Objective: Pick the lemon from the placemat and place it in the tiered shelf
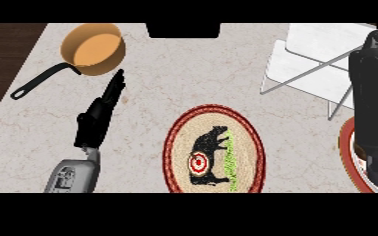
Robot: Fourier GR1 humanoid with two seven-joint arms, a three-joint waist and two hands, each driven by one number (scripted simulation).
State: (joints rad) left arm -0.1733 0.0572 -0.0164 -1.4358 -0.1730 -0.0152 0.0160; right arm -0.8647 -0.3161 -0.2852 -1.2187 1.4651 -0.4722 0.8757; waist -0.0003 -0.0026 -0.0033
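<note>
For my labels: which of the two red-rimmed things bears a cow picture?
The oval placemat at lower middle; the other red-rimmed thing, at the right edge, is mostly hidden, showing only its rim and a strip of its inside.

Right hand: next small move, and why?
Probably ease the right hand left over the tiered shelf. No lemon shows on the placemat, and the hand sits at the shelf's edge; whether it holds the lemon is hidden.

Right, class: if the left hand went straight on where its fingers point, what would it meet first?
Probably the orange pan: the left hand aims straight fingers at its near rim, close ahead. Height is unclear, so it might pass over.
</note>
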